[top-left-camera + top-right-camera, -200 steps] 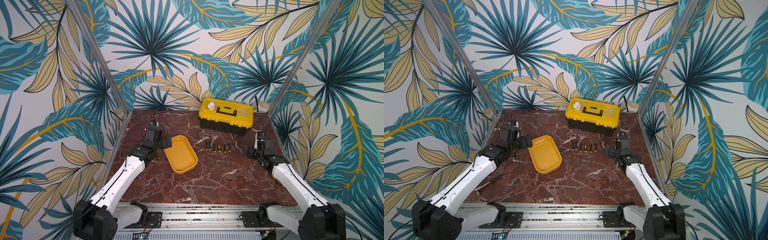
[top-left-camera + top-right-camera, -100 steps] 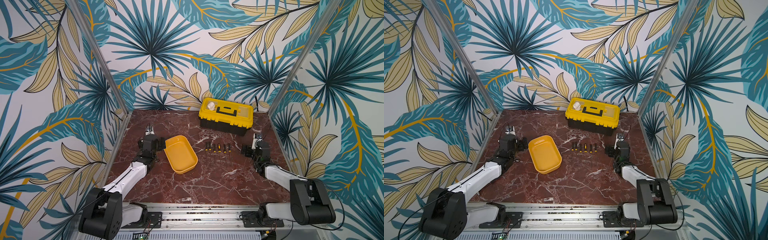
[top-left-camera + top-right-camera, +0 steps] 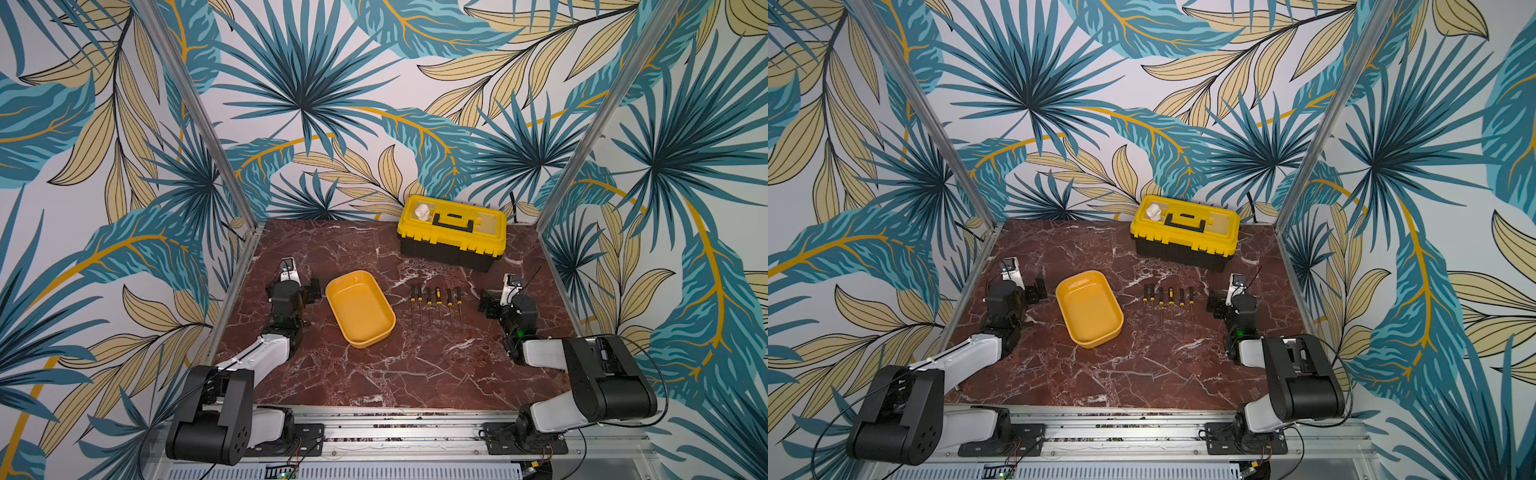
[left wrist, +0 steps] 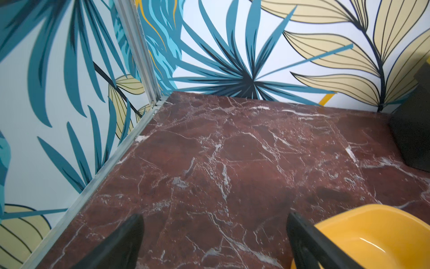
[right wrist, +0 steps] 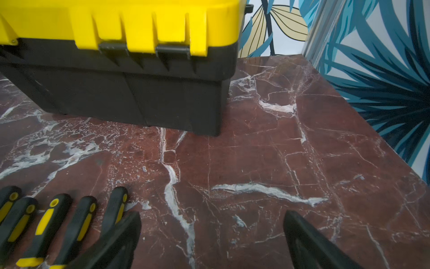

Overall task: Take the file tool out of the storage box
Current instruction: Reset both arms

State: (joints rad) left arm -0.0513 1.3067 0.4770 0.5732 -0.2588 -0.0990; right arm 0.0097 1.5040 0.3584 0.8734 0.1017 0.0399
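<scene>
Nearest to me, both my arms were folded low over the marble table [image 3: 374,374]. My left gripper [image 4: 215,235] had its jaws wide apart and held nothing. Only bare table lay between them, and the storage box [image 3: 359,309] was just beside it. My right gripper [image 5: 213,230] was also released and empty, with the handle ends of the file tools [image 3: 436,309] near one of its fingers.

The file tools lay side by side in a row on the table, between the storage box and my right gripper and apart from the box. The box looked empty in both top views. I therefore judged that the taking out was finished and that the step in hand was only to rest clear.

To do this well, I thought to keep both jaws open and make no sideways move with the right arm, because its finger could push the nearest handle and disturb the row. The left arm should not knock the box wall.

Farthest away, the toolbox [image 3: 451,232] stood closed near the back wall, with a small white thing [image 3: 422,212] on its lid.
</scene>
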